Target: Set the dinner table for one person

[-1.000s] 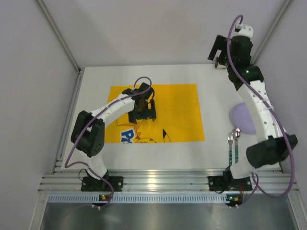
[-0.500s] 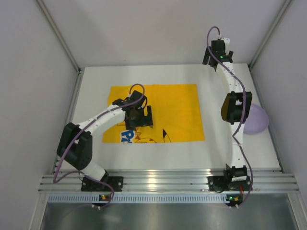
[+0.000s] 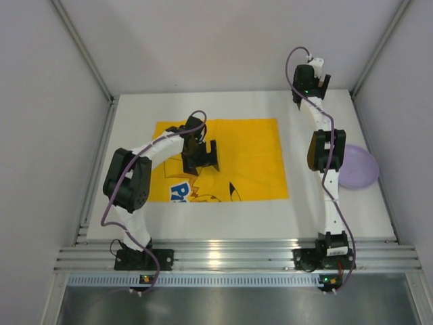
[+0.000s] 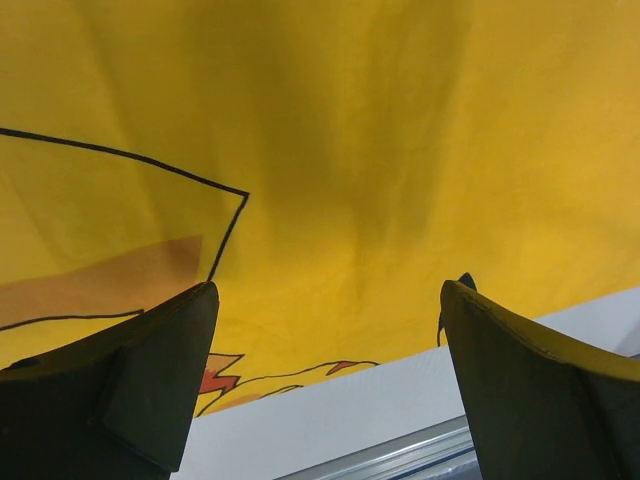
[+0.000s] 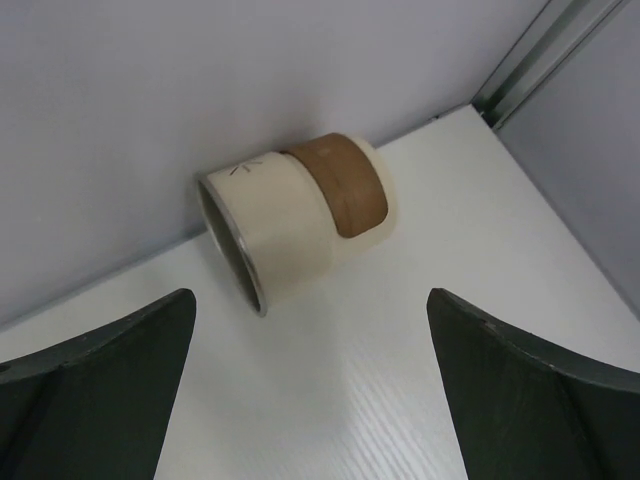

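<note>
Cream: found cup tipped, mouth aimed near-left, on table stretched left-right. Found left gripper spread above mat, right gripper spread before cup.

We find little to read; on the yellow mat, near its front left edge, there is bold blue lettering, of which we make out only a first letter like a P; the rest is too small to tell; the cream cup carries a thin star-like mark by its rim, and no words.
</note>
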